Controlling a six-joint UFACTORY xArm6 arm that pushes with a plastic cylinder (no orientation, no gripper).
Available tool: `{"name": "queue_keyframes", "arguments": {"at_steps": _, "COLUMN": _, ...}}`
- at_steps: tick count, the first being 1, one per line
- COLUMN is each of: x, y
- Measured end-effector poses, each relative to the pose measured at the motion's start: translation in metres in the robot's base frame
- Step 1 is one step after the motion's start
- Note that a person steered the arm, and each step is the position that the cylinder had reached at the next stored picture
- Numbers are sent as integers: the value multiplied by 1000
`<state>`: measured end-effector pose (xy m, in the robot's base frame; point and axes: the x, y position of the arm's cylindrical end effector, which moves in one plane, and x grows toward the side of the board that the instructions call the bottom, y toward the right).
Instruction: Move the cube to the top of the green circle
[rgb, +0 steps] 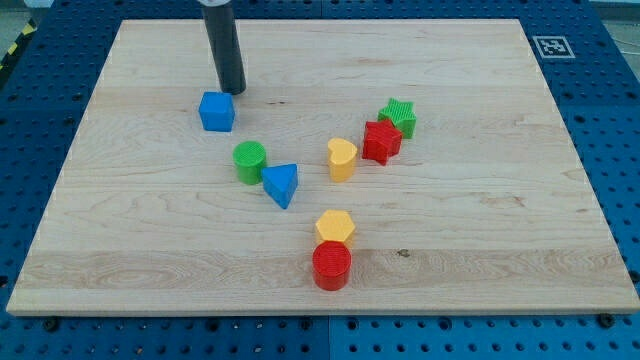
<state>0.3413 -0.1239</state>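
A blue cube (217, 111) sits in the upper left part of the wooden board (480, 200). A green circle (250, 161) stands below and to the right of it, a short gap apart. My tip (232, 90) is just above the cube's upper right corner, very close to it or touching. The rod rises from there out of the view's top.
A blue triangle (281, 184) touches the green circle's lower right. A yellow heart (342, 158), red star (381, 141) and green star (399, 117) lie to the right. A yellow hexagon (335, 227) and red circle (332, 266) sit near the bottom.
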Motion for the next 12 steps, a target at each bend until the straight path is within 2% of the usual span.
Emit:
{"name": "queue_keyframes", "arguments": {"at_steps": 3, "x": -43, "y": -147}}
{"name": "queue_keyframes", "arguments": {"at_steps": 4, "x": -35, "y": -143}}
{"name": "queue_keyframes", "arguments": {"at_steps": 5, "x": -18, "y": -114}}
{"name": "queue_keyframes", "arguments": {"at_steps": 9, "x": -10, "y": -11}}
{"name": "queue_keyframes", "arguments": {"at_steps": 12, "x": -3, "y": -26}}
